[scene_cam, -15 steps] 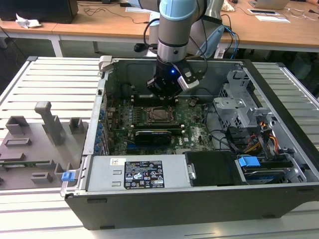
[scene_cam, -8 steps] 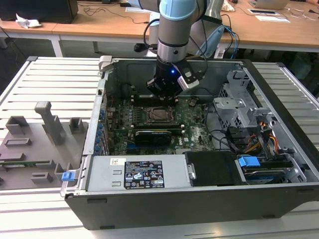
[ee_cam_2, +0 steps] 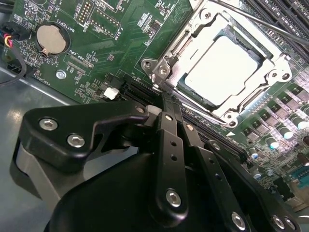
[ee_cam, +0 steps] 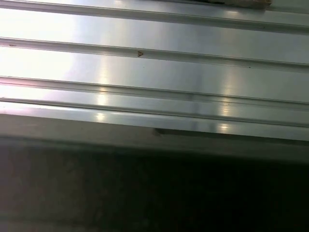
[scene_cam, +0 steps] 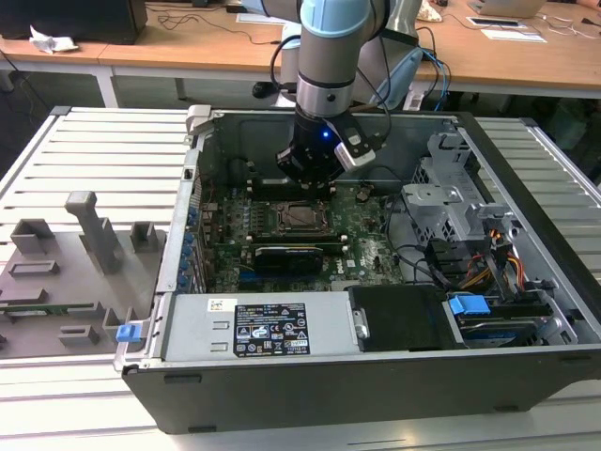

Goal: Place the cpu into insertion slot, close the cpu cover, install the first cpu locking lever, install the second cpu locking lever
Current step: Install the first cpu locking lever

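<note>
Arm upright, wrist pointing down; gripper fingers pressed together

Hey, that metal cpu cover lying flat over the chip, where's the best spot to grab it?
Probably an outer edge of the cpu cover, pinched across its thin rim, coming in low from the side. It lies flat, and the cpu sits in its window, so the inner edge likely offers no gap.

Lab: desks, slatted aluminium worktable

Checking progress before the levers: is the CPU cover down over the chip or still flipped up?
Down. In the second wrist view, the square metal cpu cover lies flat, framing the silver square cpu.
</note>
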{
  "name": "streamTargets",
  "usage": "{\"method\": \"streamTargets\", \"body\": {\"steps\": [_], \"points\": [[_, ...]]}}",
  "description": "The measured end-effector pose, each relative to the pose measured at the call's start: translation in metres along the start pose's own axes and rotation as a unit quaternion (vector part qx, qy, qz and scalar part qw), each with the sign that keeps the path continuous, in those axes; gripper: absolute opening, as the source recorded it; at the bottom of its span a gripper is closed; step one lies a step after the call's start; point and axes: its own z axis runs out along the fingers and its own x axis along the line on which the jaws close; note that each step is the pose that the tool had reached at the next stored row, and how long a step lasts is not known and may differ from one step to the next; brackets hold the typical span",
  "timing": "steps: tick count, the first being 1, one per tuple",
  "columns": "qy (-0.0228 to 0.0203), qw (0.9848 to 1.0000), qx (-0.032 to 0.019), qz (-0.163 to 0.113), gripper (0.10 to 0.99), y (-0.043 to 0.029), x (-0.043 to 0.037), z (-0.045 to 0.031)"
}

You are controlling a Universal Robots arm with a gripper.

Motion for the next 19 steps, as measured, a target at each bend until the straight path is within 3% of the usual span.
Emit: {"method": "streamTargets", "body": {"steps": [19], "points": [[0.0032, 1.0, 0.0058, 0.002, 0.106, -0.0002, -0.0004, 0.0027]]}}
